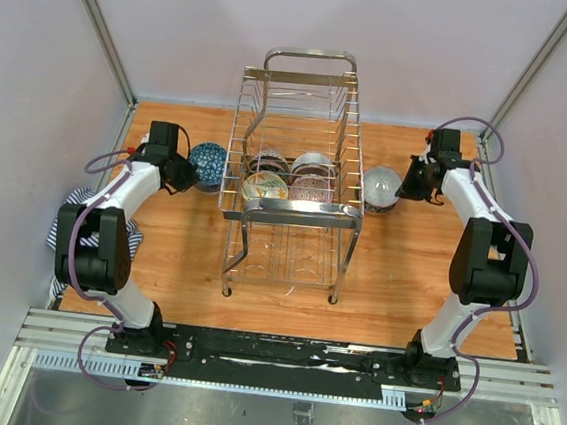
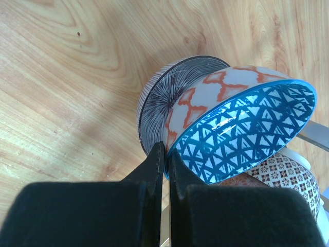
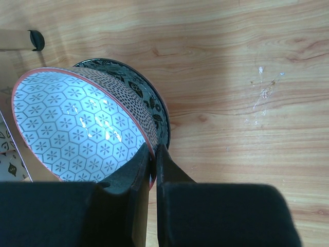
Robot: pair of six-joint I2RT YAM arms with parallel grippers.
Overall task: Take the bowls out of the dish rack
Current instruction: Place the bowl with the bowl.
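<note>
The chrome dish rack (image 1: 289, 208) stands mid-table with several bowls (image 1: 289, 176) upright in its far half. Left of it, my left gripper (image 2: 165, 149) (image 1: 181, 170) is shut on the rim of a bowl with a blue triangle pattern inside (image 2: 247, 128) (image 1: 208, 162). That bowl tilts over a dark line-patterned bowl (image 2: 162, 98) on the table. Right of the rack, my right gripper (image 3: 153, 149) (image 1: 412, 180) is shut on the rim of a bowl with a white hexagon pattern inside (image 3: 72, 128) (image 1: 380, 186). It sits in or just above a dark floral bowl (image 3: 133, 82).
A striped cloth (image 1: 70, 220) lies at the table's left edge beside the left arm. A rack foot (image 3: 36, 39) stands close to the right-hand bowls. A brown-patterned bowl (image 2: 288, 172) and a rack bar (image 2: 316, 135) lie just past the blue bowl. Walls close in the back and sides.
</note>
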